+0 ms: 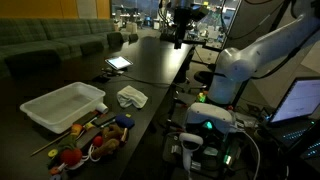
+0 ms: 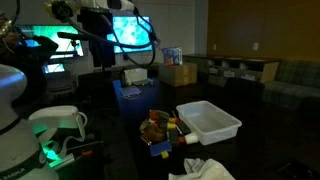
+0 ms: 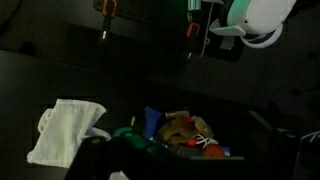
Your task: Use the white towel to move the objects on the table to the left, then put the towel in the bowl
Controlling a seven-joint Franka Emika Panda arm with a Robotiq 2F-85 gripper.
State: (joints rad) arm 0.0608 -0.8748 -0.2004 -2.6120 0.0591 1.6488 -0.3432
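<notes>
The white towel (image 1: pixel 132 96) lies crumpled on the dark table, and shows in both exterior views (image 2: pixel 205 170) and at the left of the wrist view (image 3: pixel 65 130). A pile of small colourful toys (image 1: pixel 95 135) (image 2: pixel 160 130) (image 3: pixel 182 132) lies beside it. The bowl is a white rectangular tub (image 1: pixel 40 112) (image 2: pixel 226 128) next to the toys. My gripper (image 1: pixel 179 35) (image 2: pixel 100 52) hangs high above the table, well away from the towel. It is dark, and it is open.
A tablet (image 1: pixel 118 63) lies further along the table. A cardboard box (image 2: pixel 178 73) and a white box (image 2: pixel 133 76) stand at the far end. Sofas (image 1: pixel 50 45) line the wall. A laptop (image 1: pixel 300 100) and lit electronics (image 1: pixel 205 125) sit by the robot base.
</notes>
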